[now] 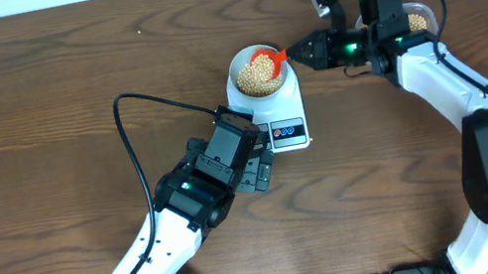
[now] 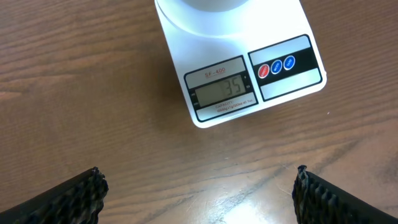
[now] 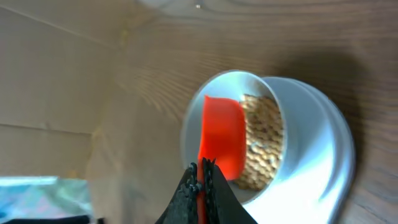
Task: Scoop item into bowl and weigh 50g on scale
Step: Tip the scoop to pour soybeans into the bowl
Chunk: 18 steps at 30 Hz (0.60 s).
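On brown wood-grain table [image 1: 35, 93], left hand [image 1: 260, 168] gapes near scale [image 2: 217, 93]; right hand [image 3: 202, 175] apparently pinches red scoop [image 3: 222, 140].

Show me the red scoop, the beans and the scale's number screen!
red scoop [image 3: 222, 140]: right wrist view, middle of its red blade.
beans [image 1: 257, 76]: overhead view, middle of the pile.
scale's number screen [image 2: 222, 92]: left wrist view, on the digits.

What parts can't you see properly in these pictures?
- Overhead: the left arm covers the scale's display.
- Overhead: the tub is mostly hidden behind the right arm.
- Left wrist: the bowl is cut off by the top edge, so its inside doesn't show.
- Right wrist: the right end effector hides the scoop's handle.
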{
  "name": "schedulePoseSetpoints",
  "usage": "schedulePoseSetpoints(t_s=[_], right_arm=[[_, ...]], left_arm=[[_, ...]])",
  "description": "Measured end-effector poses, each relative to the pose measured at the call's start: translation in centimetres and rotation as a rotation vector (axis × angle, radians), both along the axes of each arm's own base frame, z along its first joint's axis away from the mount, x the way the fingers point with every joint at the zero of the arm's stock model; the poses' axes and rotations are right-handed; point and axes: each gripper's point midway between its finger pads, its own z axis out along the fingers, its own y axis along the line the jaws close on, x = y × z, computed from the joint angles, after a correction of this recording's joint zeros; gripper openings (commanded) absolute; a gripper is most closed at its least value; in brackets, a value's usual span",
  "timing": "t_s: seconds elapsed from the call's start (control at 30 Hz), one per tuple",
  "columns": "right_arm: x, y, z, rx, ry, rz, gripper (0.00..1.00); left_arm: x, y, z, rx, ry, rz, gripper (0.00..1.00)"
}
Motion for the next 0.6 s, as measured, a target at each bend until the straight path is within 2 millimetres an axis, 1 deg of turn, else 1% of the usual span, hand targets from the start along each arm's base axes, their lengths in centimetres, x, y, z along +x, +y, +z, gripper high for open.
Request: schedulePoseSetpoints(t_s=[0.07,0.2,0.27,0.4,0.6], right_arm=[[-0.4,0.1,0.4,-0.054,-0.032,-0.005,0.02],[-1.1,0.2,2.3,-0.164,-0.134,-0.012,0.01],[-1.4,0.4,2.7,-0.21,-0.172,-0.011,0.01],[-1.6,0.9,2.5,-0.275,-0.214,-0.003,0.01],[-1.2,0.5,2.2,-0.329,-0.245,-0.02,0.01]], left_arm=[[0.0,0.0,0.0,0.0,0.0,0.0,0.98],[0.0,0.0,0.0,0.0,0.0,0.0,0.98],[0.0,0.0,0.0,0.0,0.0,0.0,0.98],[0.0,0.0,0.0,0.0,0.0,0.0,0.98],[0.0,0.0,0.0,0.0,0.0,0.0,0.98]])
